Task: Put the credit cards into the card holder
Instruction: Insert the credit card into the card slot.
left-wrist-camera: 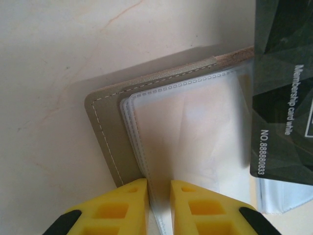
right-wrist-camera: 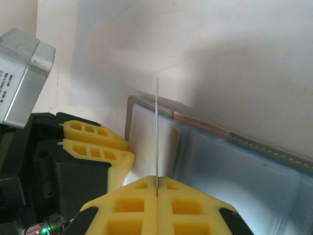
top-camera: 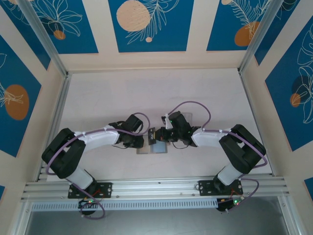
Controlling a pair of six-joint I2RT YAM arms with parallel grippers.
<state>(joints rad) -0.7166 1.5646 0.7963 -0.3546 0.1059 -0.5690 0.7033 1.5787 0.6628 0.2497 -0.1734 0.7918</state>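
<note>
Credit card (right-wrist-camera: pixel 157 132) in right tool (right-wrist-camera: pixel 156 186), over card holder (right-wrist-camera: pixel 234 161).

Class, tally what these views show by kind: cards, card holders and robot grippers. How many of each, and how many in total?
Cards in view: 1, the dark membership card
Card holders: 1, the open card holder
Grippers: 2, the left gripper and the right gripper
Total: 4

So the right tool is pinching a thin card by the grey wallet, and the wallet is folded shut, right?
Not shut. The wallet lies open, its clear pockets showing, as the right wrist view shows. The right tool does pinch a thin card by it.
</note>
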